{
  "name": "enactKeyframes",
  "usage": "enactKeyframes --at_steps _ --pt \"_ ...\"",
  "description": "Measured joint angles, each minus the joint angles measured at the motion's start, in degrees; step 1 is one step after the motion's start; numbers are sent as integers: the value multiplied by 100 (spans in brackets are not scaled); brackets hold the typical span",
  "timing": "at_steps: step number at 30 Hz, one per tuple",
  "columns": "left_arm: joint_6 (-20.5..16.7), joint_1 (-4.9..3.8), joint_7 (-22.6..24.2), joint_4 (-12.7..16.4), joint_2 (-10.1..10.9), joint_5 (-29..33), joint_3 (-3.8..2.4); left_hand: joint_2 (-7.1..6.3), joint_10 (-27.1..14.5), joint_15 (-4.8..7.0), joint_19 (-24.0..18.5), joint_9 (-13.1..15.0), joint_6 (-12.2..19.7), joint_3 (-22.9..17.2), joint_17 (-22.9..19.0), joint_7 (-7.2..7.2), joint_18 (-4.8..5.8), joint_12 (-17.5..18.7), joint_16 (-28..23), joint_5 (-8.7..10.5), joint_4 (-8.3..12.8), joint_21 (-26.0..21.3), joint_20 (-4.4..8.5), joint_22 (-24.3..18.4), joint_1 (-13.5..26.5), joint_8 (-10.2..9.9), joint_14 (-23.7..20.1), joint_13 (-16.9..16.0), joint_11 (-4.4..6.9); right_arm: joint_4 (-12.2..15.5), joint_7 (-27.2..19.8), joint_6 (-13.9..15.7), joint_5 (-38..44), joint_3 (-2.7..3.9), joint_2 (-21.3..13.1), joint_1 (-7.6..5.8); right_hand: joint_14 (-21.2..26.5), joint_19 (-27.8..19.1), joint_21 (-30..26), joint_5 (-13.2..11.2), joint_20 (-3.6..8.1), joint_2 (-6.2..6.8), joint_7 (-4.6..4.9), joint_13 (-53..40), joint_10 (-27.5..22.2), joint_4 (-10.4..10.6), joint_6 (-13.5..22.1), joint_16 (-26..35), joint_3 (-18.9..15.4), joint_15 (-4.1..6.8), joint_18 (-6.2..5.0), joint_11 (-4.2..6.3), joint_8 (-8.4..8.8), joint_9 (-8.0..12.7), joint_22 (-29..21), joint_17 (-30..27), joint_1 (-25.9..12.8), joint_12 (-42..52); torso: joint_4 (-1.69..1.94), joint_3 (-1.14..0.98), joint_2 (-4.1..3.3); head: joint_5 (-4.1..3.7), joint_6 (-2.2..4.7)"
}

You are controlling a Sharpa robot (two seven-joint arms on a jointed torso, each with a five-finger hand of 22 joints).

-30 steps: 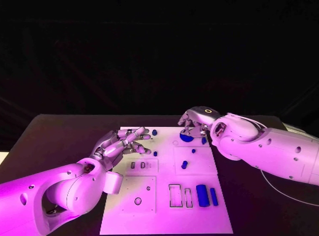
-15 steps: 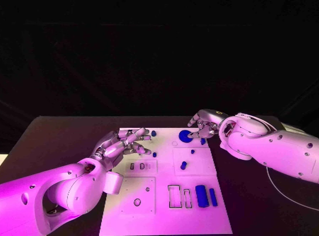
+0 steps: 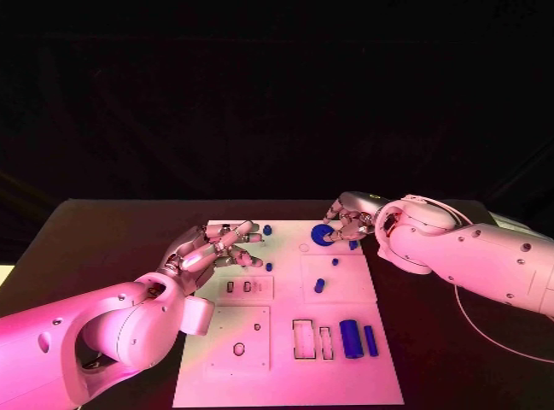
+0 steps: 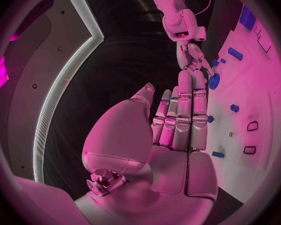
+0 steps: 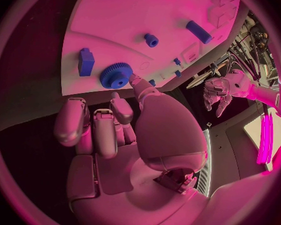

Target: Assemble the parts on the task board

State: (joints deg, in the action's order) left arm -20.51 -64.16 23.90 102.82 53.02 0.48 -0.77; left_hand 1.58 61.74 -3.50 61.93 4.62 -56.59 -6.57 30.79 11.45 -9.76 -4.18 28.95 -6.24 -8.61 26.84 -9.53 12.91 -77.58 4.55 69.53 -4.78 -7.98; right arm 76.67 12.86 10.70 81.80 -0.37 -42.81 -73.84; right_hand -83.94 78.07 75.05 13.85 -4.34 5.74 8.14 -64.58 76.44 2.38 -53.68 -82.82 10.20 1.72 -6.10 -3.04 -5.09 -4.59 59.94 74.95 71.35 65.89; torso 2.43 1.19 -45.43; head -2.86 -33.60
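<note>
Hovering at the task board's [image 3: 289, 376] far edge, the right hand [image 3: 351, 220] touches the blue gear [image 5: 116, 75] with one fingertip, other fingers curled, holding nothing, likely nudging it into place; the left hand [image 3: 215, 248] waits, fingers loosely extended, empty.

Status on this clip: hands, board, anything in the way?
Left hand open, hovering over task board. Right hand mostly curled at far edge, a fingertip by the blue gear. Nothing blocking.
</note>
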Motion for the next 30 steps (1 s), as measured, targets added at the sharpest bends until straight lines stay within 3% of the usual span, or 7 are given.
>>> enactKeyframes --at_steps 20,30 --pt "11 0 -10 -2 0 0 0 0 0 -20 0 0 0 -18 -1 0 0 0 0 0 18 0 0 6 0 0 -20 0 0 -315 94 -27 142 -2 277 52 1 20 41 -55 -20 -98 11 -122 0 0 -30 -22 0 1 -1 0 -27 -11 57 -2 98 83 0 -5 -3 18 -30" --pt "20 0 -13 -5 0 1 0 0 0 -20 0 1 0 -18 4 0 0 0 0 0 18 0 0 5 0 0 -20 0 0 -349 88 -22 210 10 292 57 1 35 107 -101 -5 -159 -35 -365 114 -97 -290 -67 97 2 -3 33 -177 -56 140 -2 219 269 -4 -6 -3 20 -54"
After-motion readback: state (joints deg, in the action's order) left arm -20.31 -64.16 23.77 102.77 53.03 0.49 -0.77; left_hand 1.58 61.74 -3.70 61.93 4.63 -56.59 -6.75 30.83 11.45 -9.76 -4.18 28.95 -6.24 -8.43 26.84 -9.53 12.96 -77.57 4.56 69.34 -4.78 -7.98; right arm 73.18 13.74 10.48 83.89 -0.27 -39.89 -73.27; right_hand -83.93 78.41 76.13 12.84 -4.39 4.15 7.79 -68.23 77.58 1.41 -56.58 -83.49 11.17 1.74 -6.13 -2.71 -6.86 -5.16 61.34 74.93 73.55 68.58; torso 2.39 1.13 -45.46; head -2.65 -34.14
